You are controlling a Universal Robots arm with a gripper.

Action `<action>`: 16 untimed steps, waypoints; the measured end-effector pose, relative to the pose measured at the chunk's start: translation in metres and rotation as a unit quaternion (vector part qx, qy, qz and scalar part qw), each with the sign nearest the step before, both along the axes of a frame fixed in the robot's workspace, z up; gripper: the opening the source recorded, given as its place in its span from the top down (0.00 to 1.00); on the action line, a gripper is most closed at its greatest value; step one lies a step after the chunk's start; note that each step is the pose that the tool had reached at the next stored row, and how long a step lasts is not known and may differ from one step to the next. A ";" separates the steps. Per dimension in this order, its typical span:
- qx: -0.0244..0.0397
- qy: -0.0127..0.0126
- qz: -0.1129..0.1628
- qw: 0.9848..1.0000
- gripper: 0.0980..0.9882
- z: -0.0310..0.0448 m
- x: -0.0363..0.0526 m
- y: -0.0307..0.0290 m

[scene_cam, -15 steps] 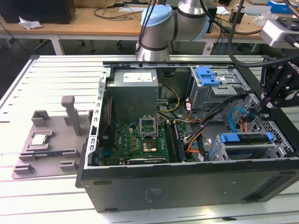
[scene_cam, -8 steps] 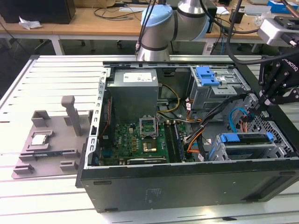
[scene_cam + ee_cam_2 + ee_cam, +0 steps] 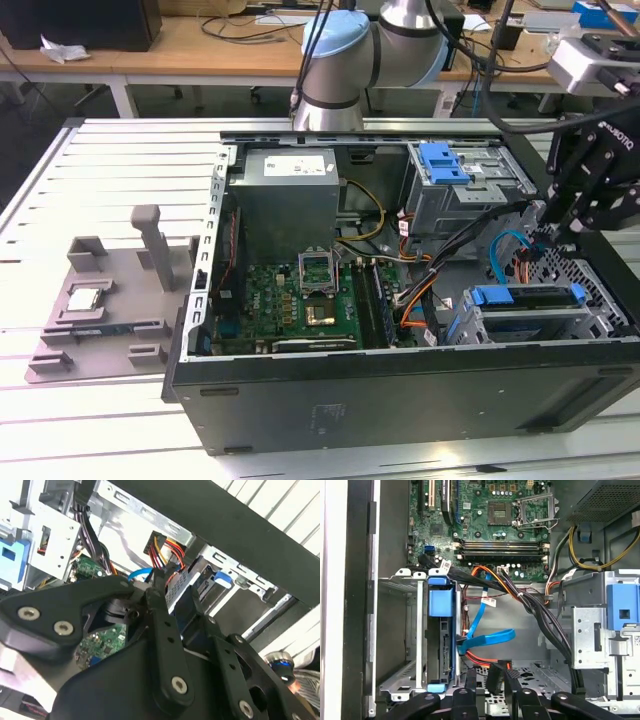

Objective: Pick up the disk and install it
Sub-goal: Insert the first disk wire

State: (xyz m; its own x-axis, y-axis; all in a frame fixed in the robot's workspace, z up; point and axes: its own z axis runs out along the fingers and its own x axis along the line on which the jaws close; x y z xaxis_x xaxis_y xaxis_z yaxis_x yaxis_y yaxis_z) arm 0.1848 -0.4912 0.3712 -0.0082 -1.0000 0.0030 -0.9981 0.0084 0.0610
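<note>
The disk [image 3: 441,630] is seen standing on edge in a grey metal bay [image 3: 418,645] at a corner of the computer case [image 3: 400,400]. The gripper [image 3: 490,680] is held just beside it, near a blue cable [image 3: 485,640]. The jaws are part open.

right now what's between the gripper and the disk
A blue cable and a red cable cross between the gripper and the disk, in the first wrist view.

Disk [image 3: 444,650]: we see one edge only, its faces hidden inside the bay [image 3: 419,640]. Gripper [image 3: 560,225]: cut off at the exterior view's right edge. Arm [image 3: 340,60]: cut off at its top edge.
</note>
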 end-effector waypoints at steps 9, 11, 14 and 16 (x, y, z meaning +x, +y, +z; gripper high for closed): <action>-0.017 0.001 0.000 1.000 0.70 -0.0118 0.0002 0.0057; -0.018 0.001 0.000 1.000 0.70 -0.0141 0.0002 0.0057; -0.018 0.001 0.000 1.000 0.70 -0.0147 0.0002 0.0057; -0.018 0.001 0.000 1.000 0.70 -0.0148 0.0002 0.0057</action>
State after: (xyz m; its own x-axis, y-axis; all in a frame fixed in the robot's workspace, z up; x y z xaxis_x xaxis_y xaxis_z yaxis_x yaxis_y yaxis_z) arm 0.1850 -0.4855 0.3564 -0.0082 -0.9992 0.0397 -0.9980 0.0107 0.0616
